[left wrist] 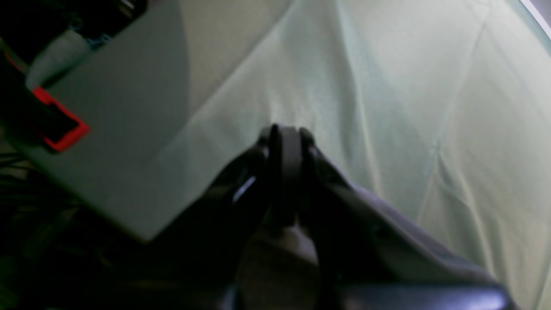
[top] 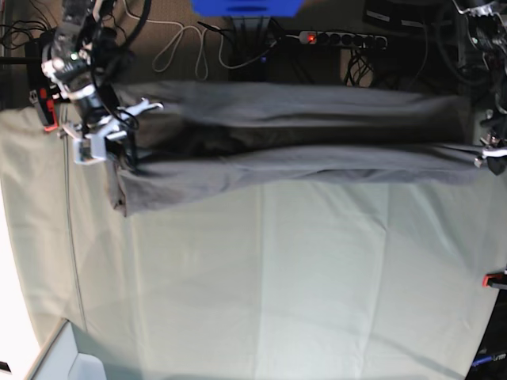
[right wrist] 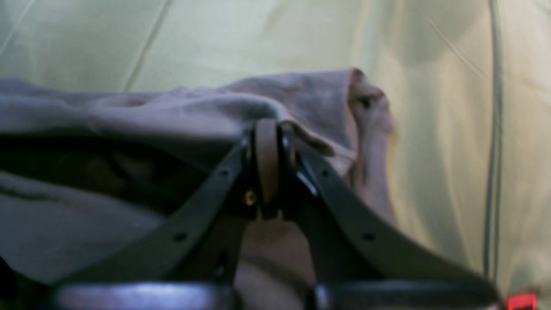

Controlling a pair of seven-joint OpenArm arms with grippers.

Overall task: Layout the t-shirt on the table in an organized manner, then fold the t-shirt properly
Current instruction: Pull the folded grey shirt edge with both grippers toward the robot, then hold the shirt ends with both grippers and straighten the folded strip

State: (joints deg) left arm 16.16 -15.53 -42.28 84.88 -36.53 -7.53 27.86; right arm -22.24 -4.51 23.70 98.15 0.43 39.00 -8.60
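The grey t-shirt (top: 301,138) hangs stretched in a long band across the far side of the table (top: 277,301), slightly bunched along its length. At the band's left end in the base view, my right gripper (top: 119,154) is shut on the fabric. The right wrist view shows its fingertips (right wrist: 269,129) pinching a fold of the t-shirt (right wrist: 172,112) above the green cloth. My left gripper (top: 489,162) holds the band's other end at the table's right edge. In the left wrist view it (left wrist: 286,133) is shut, with grey t-shirt fabric (left wrist: 387,224) trailing from it.
Red-black clamps (top: 495,279) (left wrist: 64,129) grip the table cloth at its edges. Behind the table lie a power strip (top: 341,37), cables and a blue object (top: 245,6). A white box (top: 67,356) sits at the near left corner.
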